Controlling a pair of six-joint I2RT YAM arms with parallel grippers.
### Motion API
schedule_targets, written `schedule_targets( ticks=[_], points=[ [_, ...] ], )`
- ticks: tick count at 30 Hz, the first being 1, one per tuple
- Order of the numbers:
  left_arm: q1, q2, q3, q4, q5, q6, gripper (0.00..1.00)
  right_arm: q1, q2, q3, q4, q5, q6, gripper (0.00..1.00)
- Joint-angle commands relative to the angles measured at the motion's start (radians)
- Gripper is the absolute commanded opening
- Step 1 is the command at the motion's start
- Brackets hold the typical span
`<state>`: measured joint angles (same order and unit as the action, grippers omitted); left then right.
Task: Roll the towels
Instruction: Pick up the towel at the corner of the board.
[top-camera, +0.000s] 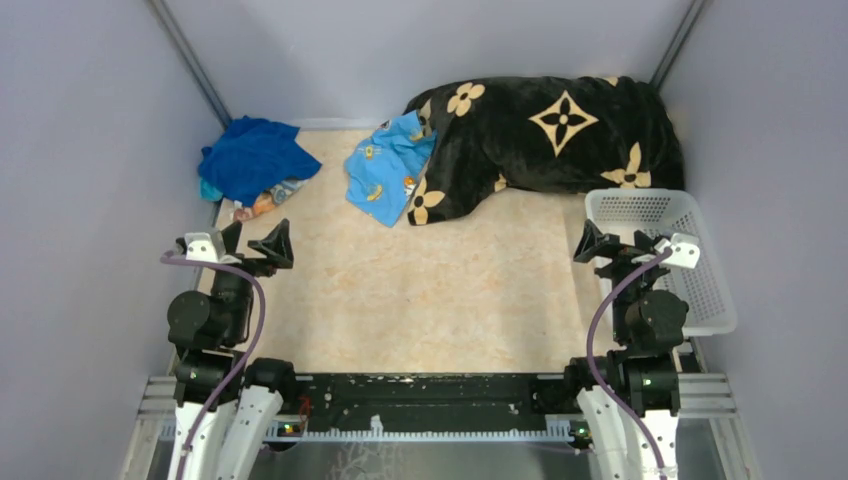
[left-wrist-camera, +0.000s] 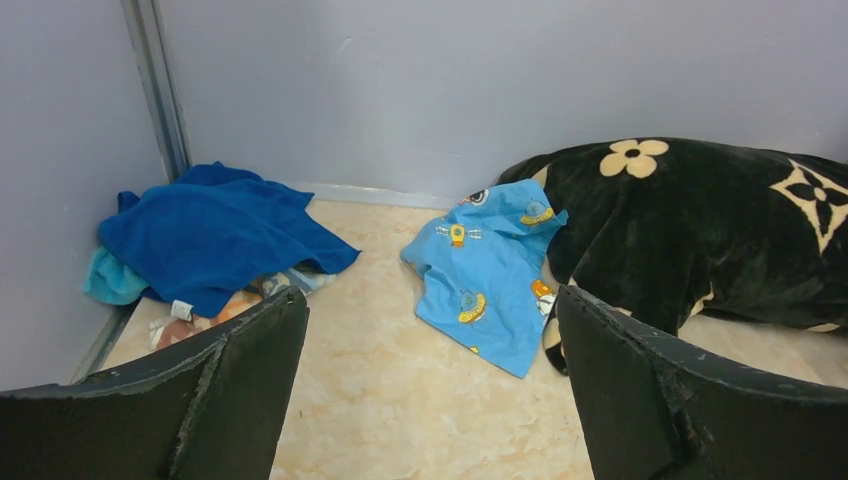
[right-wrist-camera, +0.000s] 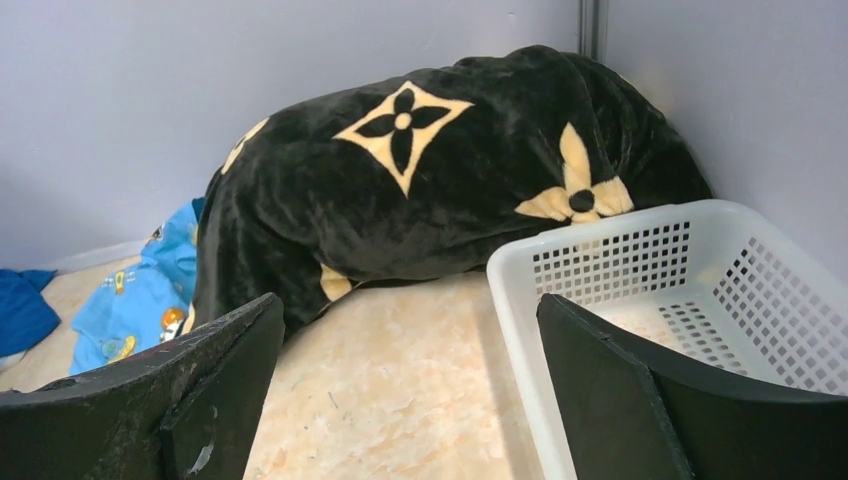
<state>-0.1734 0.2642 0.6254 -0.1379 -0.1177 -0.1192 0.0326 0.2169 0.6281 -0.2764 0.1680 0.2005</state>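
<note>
My left pincer (top-camera: 254, 241): jaws spread wide, holding nothing, poised above the near-left of the counter (top-camera: 420, 310).
My right pincer (top-camera: 614, 244): jaws likewise wide and empty, by the left wall of the white basket (top-camera: 712, 300).
Dark blue towel (top-camera: 255, 155): crumpled in the far-left corner, lying over a turquoise towel (left-wrist-camera: 108, 280) and a cloth showing orange (left-wrist-camera: 232, 304).
Light blue printed towel (top-camera: 383, 172): spread loose at far centre, with its right edge against the black flowered blanket (top-camera: 560, 150).
Blanket: heaped in the far-right corner, just behind the basket's far rim.
</note>
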Motion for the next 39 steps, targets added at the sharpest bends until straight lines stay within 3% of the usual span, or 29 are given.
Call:
schedule_targets(
  ticks=[1, 11, 16, 21, 30, 34, 39],
  points=[
    [-0.005, -0.008, -0.015, 0.029, -0.017, -0.005, 0.99, 0.009, -0.011, -0.004, 0.053, 0.01, -0.019, 0.99],
    [-0.005, 0.076, -0.008, 0.013, 0.022, 0.004, 0.99, 0.022, -0.011, -0.007, 0.048, 0.011, -0.031, 0.99],
    [-0.005, 0.193, 0.023, 0.026, 0.054, 0.005, 0.99, 0.032, -0.01, -0.012, 0.056, 0.0, -0.033, 0.99],
    [-0.005, 0.408, 0.09, 0.042, 0.044, -0.032, 0.99, 0.068, -0.008, -0.019, 0.059, -0.009, -0.044, 0.99],
    [0.032, 0.897, 0.293, 0.159, -0.136, -0.006, 0.99, 0.136, -0.02, -0.036, 0.067, -0.011, -0.07, 0.99],
    [0.063, 1.092, 0.398, 0.202, -0.235, 0.118, 0.99, 0.162, -0.026, -0.042, 0.07, -0.01, -0.076, 0.99],
    [0.08, 1.351, 0.548, 0.174, -0.302, 0.4, 0.98, 0.211, -0.025, -0.045, 0.065, -0.01, -0.081, 0.99]
  ],
)
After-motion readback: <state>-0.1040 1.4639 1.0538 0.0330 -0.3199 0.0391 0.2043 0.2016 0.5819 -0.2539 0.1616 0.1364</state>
